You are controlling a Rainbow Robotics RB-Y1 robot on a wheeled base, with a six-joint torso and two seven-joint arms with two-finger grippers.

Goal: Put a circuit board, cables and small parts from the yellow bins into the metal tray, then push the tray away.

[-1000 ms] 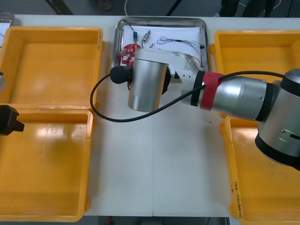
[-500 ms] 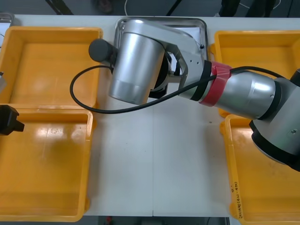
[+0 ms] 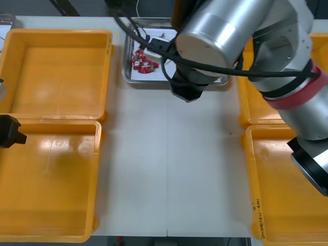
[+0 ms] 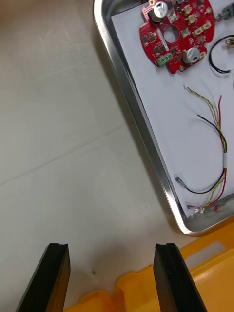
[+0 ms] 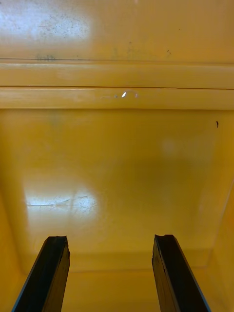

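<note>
The table [image 3: 169,169] carries two yellow bins at the left [image 3: 56,72] and two at the right [image 3: 287,195]; as far as they show, all lie bare. The right arm [image 3: 230,31] reaches across the table's far middle and covers part of the tray [image 3: 128,72], which sits between the far bins.

The right gripper [image 4: 112,248] hangs over bare table just beside the tray's near rim, by the corner next to a right bin. Its fingers stand wide apart with nothing between them. The left gripper [image 5: 110,239] waits over the near left bin, fingers likewise apart and holding nothing.

On the tray's white floor lie the board [image 4: 184,41], a red and yellow cable [image 4: 217,126] twisted with a black strand, a black cable [image 4: 214,61], and what may be a small part [image 4: 226,12] at the far side.

Loading looks done, and the push is likely over, with the right arm drawing back. The next move is to take the right gripper clear, leaving the tray where it is.
</note>
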